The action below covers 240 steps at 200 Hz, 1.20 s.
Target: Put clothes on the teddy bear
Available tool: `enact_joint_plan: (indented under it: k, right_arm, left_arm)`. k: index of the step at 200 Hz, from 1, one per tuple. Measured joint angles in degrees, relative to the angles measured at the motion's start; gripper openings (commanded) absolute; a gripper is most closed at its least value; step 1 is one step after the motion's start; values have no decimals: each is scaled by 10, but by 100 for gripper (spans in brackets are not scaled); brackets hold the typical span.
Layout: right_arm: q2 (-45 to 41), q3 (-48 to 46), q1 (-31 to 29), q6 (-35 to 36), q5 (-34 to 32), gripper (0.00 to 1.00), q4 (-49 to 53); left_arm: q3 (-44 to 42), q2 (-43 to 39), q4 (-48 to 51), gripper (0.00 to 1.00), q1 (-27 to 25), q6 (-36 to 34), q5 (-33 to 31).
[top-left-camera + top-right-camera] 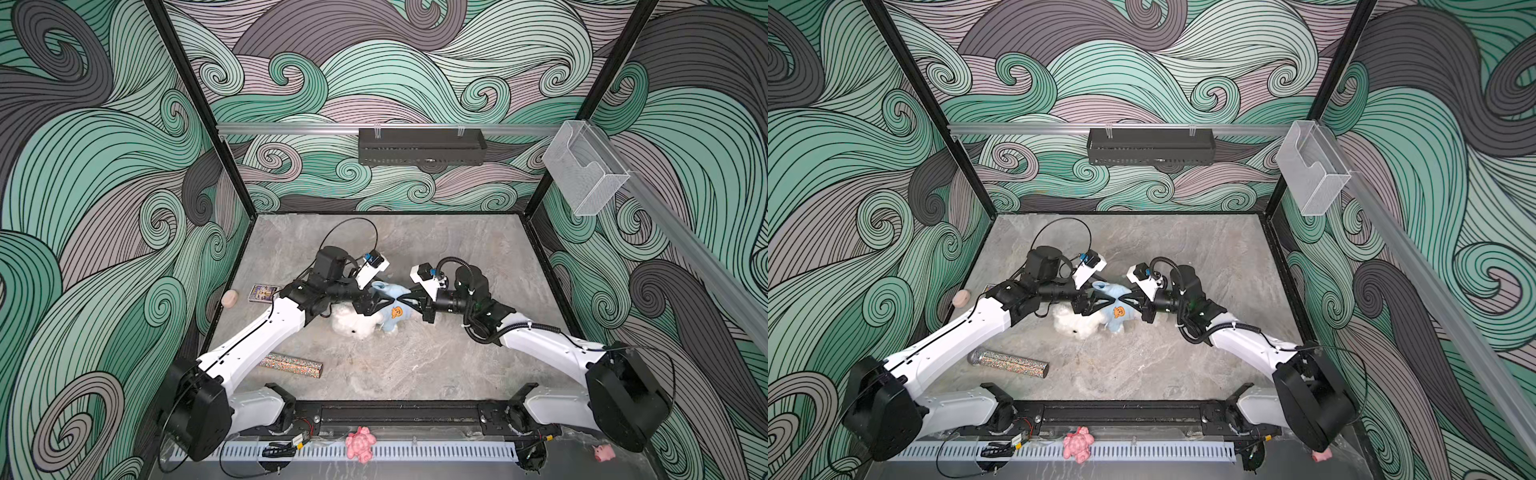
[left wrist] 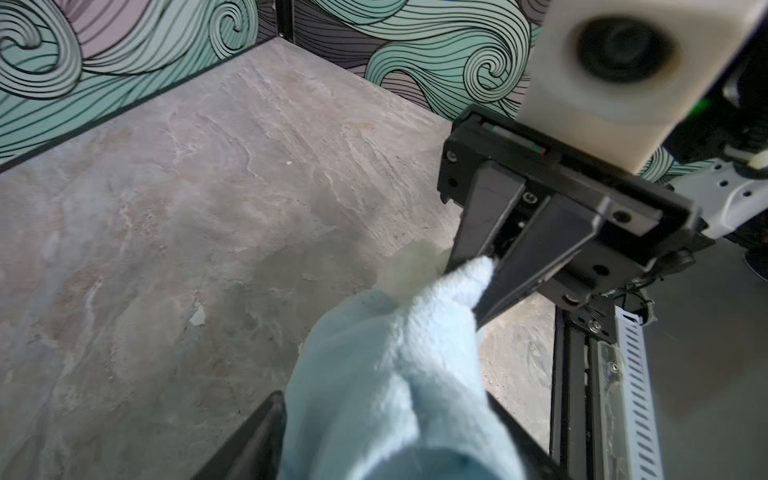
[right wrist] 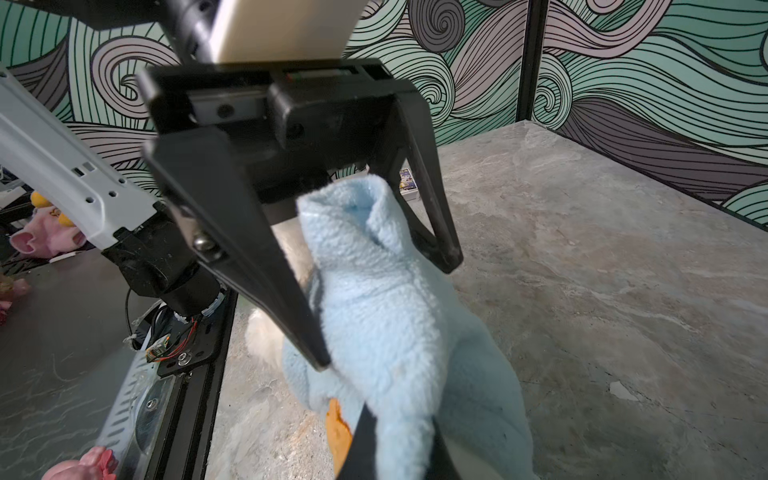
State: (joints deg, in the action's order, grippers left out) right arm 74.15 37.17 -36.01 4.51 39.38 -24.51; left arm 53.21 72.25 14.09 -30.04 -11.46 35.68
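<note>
The white teddy bear lies mid-table in both top views, its far end inside a light blue fleece garment with an orange bear patch. Both grippers meet over the garment. My right gripper is shut, pinching a fold of the blue fleece. My left gripper stands open, its fingers wide on either side of a bunched part of the garment. In the right wrist view a sleeve end sticks up between those fingers. White fur shows beyond the fleece.
A glittery tube lies front left under the left arm. A small card box and a peach ball sit by the left wall. A pink lumpy toy and a pink pig lie outside the front rail.
</note>
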Motion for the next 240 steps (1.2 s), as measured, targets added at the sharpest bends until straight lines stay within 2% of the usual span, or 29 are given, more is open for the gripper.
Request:
enact_joint_plan:
  k: [13,30,40,56,73,87,125,155,170,179,185,199,209,226,240]
  right_arm:
    - [-3,-7,-1,2,-2,7,0]
    - [-7,-19,-1,11,-6,7,-1]
    - [-10,-24,-1,14,-7,8,-3]
    - [-18,-30,-5,23,-14,9,-5]
    - [-20,-31,-10,35,-30,11,-5]
    - [-20,-31,-14,44,-45,19,-5]
    - [-30,-31,-19,65,-78,53,2]
    - [-24,-31,-20,52,-78,59,6]
    - [-10,-30,-20,42,-73,56,2]
    - [-1,-29,-20,35,-68,49,-3]
    - [6,-29,-20,30,-64,41,-8]
    - [16,-28,-20,21,-59,24,-14]
    - [19,-28,-21,24,-57,16,-16]
    - [19,-28,-21,23,-57,10,-13]
    - [19,-28,-21,35,-60,8,-6]
  left_arm:
    - [6,12,10,48,0,5,15]
    - [14,19,22,28,0,23,24]
    - [14,20,24,21,0,34,26]
    - [14,24,23,17,1,62,27]
    - [14,28,21,0,2,96,23]
    - [14,30,17,0,3,122,17]
    - [1,25,-22,0,10,143,25]
    - [-14,12,-27,0,11,103,40]
    - [-21,5,-29,0,11,83,48]
    - [-26,0,-31,0,11,74,52]
    - [-31,-2,-33,1,11,69,54]
    - [-37,-5,-33,13,11,58,55]
    - [-37,-5,-29,28,11,46,54]
    - [-35,-10,-10,44,10,27,55]
    - [-30,-25,17,50,9,12,50]
